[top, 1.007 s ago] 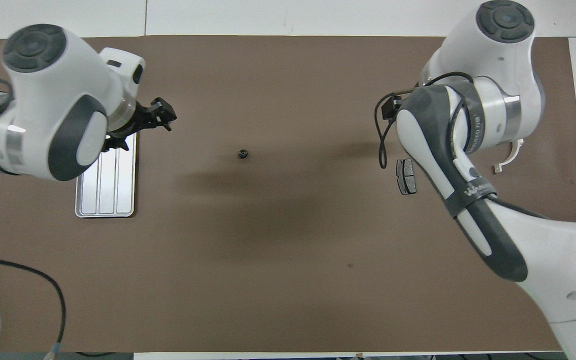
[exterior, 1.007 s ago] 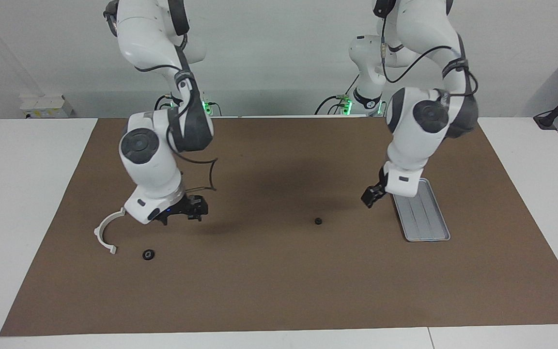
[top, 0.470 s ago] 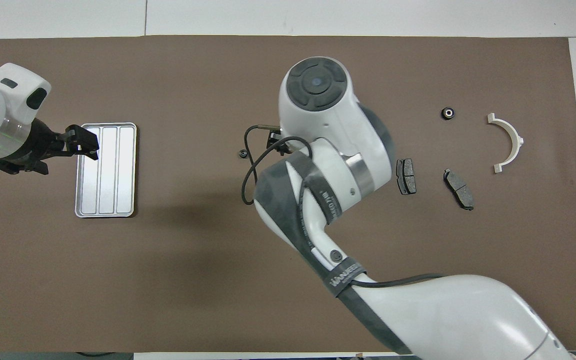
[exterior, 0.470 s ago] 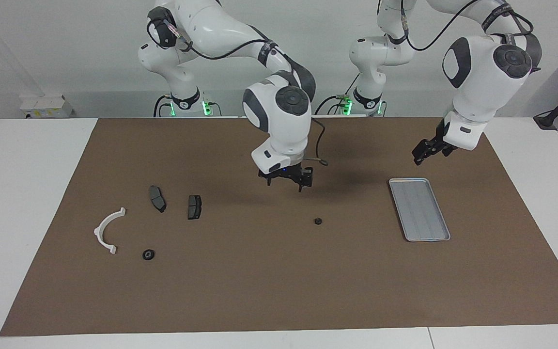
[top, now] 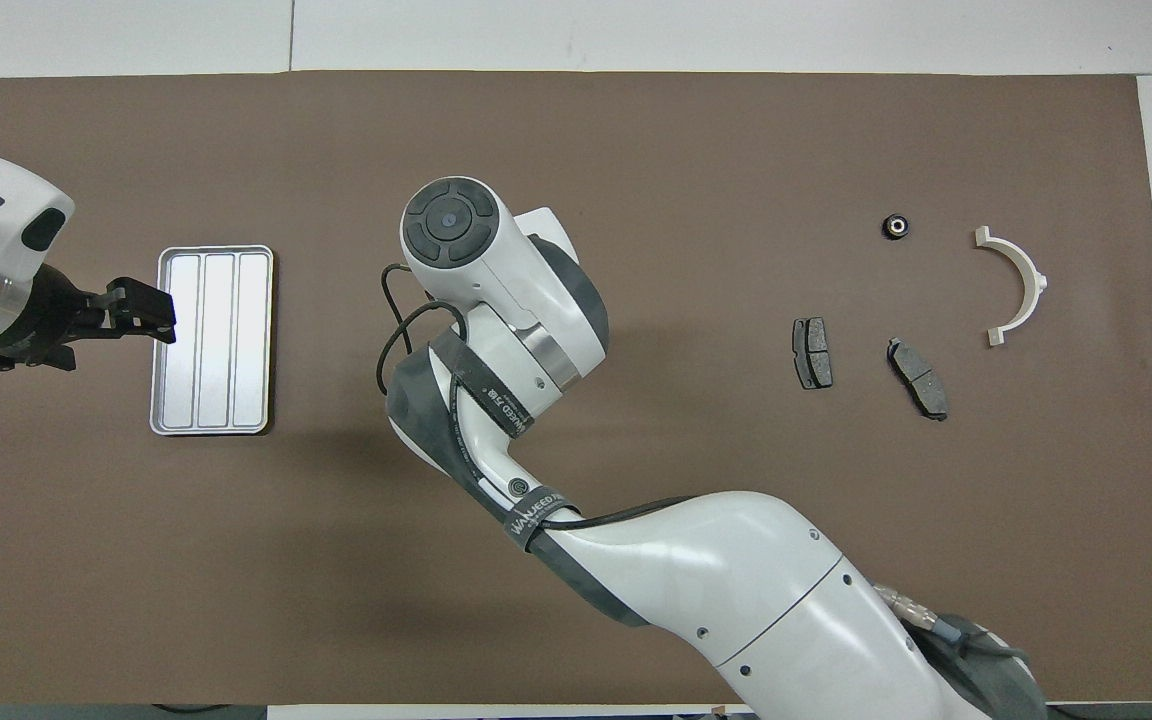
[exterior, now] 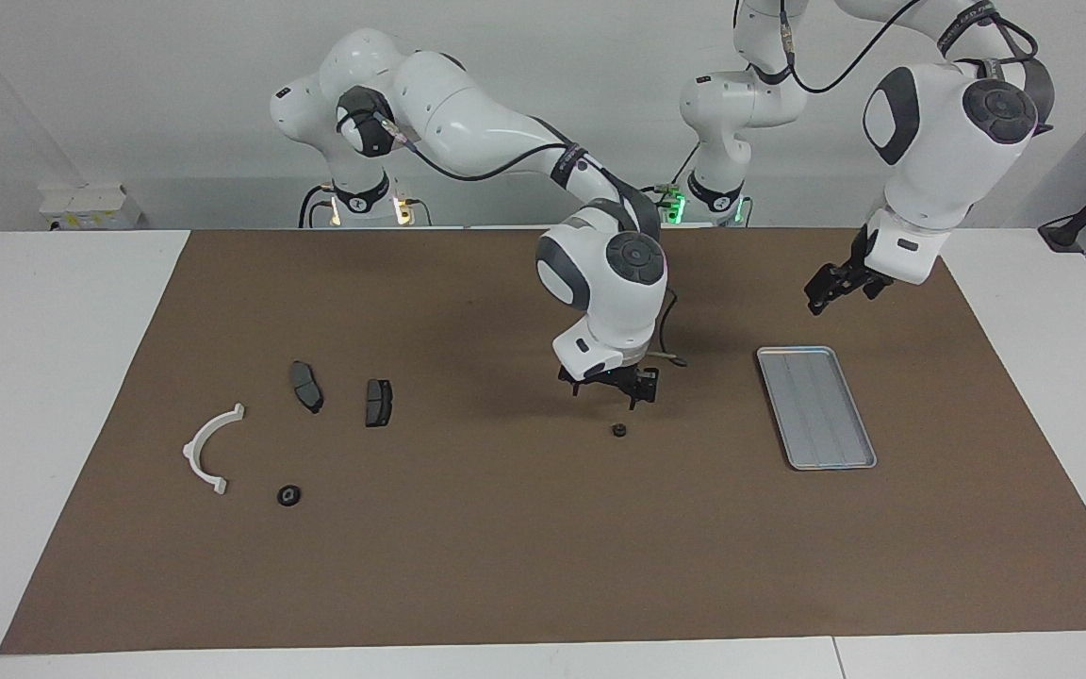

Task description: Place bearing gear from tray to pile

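The right arm stretches out from its base toward the middle of the brown mat (exterior: 543, 566), elbow high and wrist bent straight down. Its right gripper (exterior: 611, 389) hangs just above a small black gear (exterior: 617, 431) that lies on the mat between the tray (exterior: 816, 407) and the pile; the fingers are spread and hold nothing. In the overhead view the wrist hides both gripper and gear.

The left arm waits, raised, its left gripper (exterior: 830, 287) in the air over the mat beside the tray's edge; its fingers are apart.

The pile sits toward the right arm's end: a white half-ring (exterior: 208, 451), two dark pads (exterior: 305, 386) (exterior: 378, 402) and another black gear (exterior: 289, 494).
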